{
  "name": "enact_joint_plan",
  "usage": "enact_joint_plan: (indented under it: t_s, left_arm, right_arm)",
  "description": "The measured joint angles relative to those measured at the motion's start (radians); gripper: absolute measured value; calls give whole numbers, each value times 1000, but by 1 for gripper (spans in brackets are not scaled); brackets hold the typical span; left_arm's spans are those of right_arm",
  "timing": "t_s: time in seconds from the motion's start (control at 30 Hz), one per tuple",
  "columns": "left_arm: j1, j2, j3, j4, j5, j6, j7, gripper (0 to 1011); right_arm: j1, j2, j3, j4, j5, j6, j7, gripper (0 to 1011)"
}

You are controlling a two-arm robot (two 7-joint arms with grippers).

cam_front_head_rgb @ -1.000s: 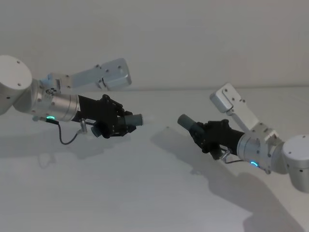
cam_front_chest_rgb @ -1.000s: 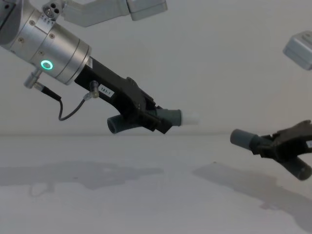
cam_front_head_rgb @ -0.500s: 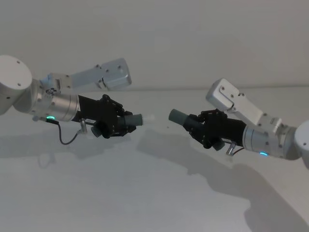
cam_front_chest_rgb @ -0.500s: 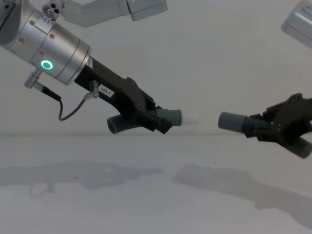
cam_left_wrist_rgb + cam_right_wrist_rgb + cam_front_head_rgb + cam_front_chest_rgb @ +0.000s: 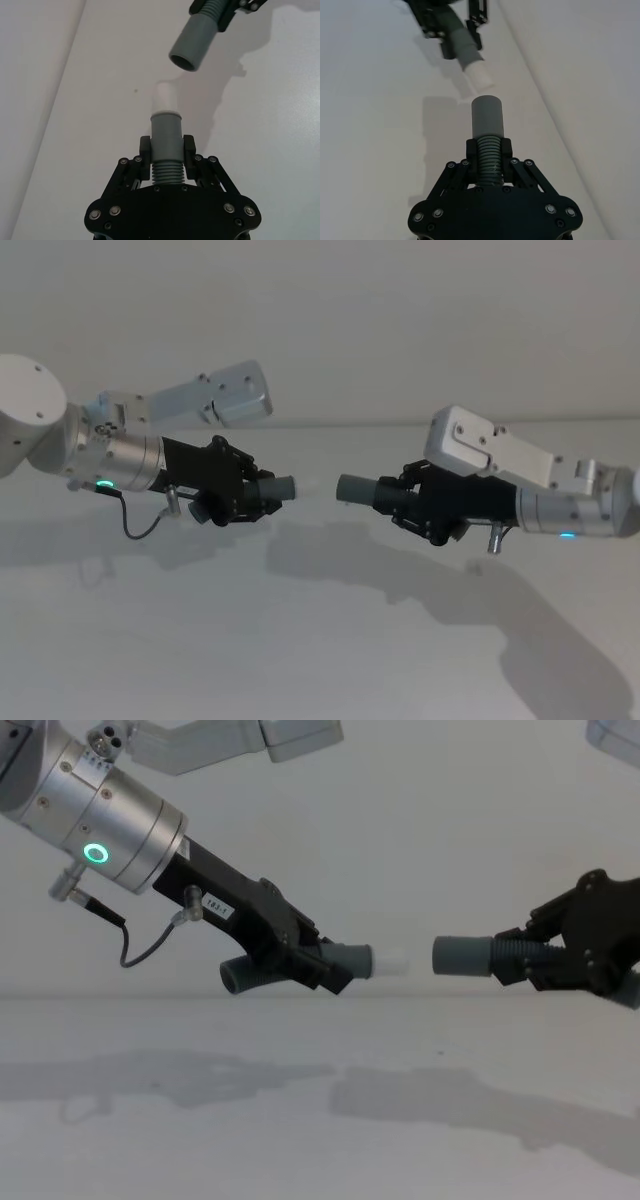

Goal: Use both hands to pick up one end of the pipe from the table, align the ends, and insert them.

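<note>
Both pipe pieces aloft over the table (image 5: 300,640): left gripper (image 5: 262,496) pinching tip piece (image 5: 372,961), right gripper (image 5: 405,508) pinching socket piece (image 5: 465,956); square axes, then push straight

Right gripper (image 5: 520,962) has risen and swung level; its socket (image 5: 455,956) now faces the white tip (image 5: 392,961), a small gap apart.

Two pipe pieces (image 5: 340,963) (image 5: 465,956) (one per pincer), two pincers (image 5: 318,965) (image 5: 540,960).
</note>
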Motion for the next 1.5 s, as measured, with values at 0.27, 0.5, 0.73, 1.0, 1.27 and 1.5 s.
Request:
enact_joint_plan:
  t_s: [0.27,0.5,0.73,1.0,1.27,1.5]
  left_arm:
    - [0,0,0,0,0,0,0,344]
    - [0,0,0,0,0,0,0,344]
    - [0,0,0,0,0,0,0,344]
    - [0,0,0,0,0,0,0,344]
    - [0,0,0,0,0,0,0,343]
    - [0,0,0,0,0,0,0,343]
  right_arm:
    - [68,30,-43,12,-20,-81,107,241]
    - [150,42,-88,55,-44,-174,209,241]
    - [209,38,-117,115,-61,-236,263,241]
    - [254,21,-135,180,-66,-281,291,241]
    - [278,1,-146,233,-56,-309,306,241]
    - [292,-17,-153,269,-39,-325,312,241]
